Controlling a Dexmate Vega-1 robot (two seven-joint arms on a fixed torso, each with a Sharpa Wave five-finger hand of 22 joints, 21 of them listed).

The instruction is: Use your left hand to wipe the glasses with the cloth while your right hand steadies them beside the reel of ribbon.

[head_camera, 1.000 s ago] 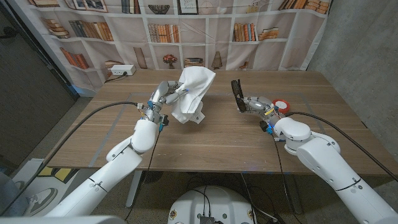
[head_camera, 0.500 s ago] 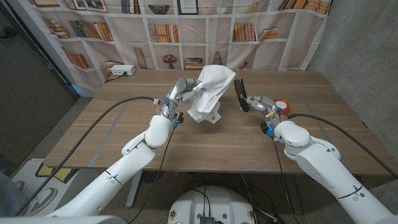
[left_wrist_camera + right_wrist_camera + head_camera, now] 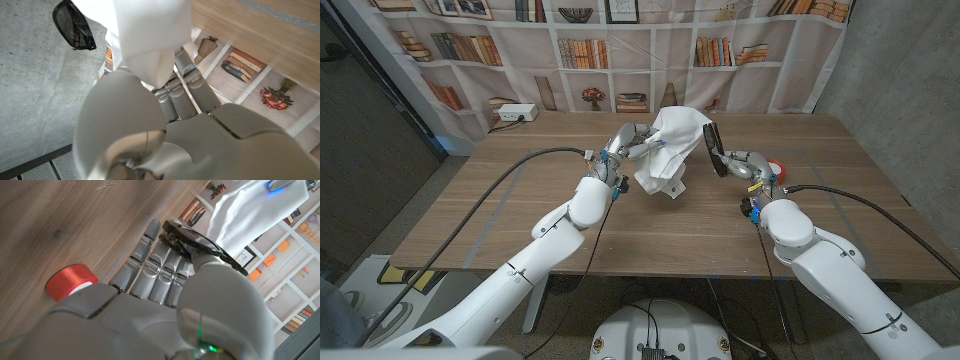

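Observation:
My left hand (image 3: 628,142) holds a white cloth (image 3: 671,145) up above the table's far middle; the cloth (image 3: 145,35) drapes over its fingers. The dark glasses (image 3: 713,150) stand raised in my right hand (image 3: 745,166), just right of the cloth, whose edge reaches or nearly touches them. In the right wrist view the glasses (image 3: 200,245) sit between my right hand's fingers (image 3: 155,265) and thumb, with the cloth (image 3: 250,210) close behind. A dark lens (image 3: 74,25) shows past the cloth in the left wrist view. The red reel of ribbon (image 3: 775,170) lies on the table beside my right hand.
The wooden table (image 3: 520,220) spreads wide on the left and front. A bookshelf-print backdrop (image 3: 470,50) hangs behind the far edge. A white power strip (image 3: 515,114) sits at the back left corner.
My left hand has carried the cloth to the right, up to the glasses. My right hand with the glasses has shifted slightly right and away.

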